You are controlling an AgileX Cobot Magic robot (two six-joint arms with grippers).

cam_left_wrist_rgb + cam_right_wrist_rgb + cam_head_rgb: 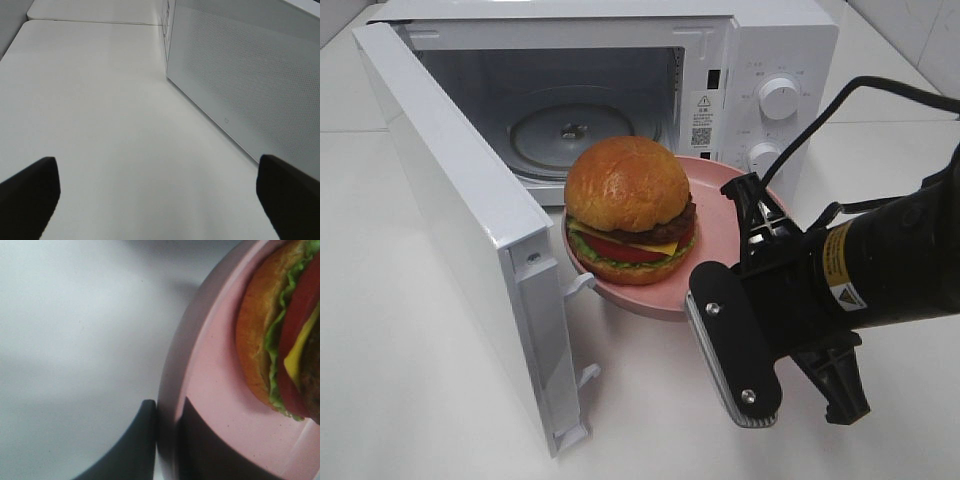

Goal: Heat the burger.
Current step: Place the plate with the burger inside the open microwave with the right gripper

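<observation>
Pinches the rim of the pink plate (715,215) with the right gripper (760,205), burger (630,205) sitting on the plate, just in front of the open microwave (770,60). Holds the left gripper (160,195) spread wide above the white surface (100,100), near the door (240,75).
</observation>
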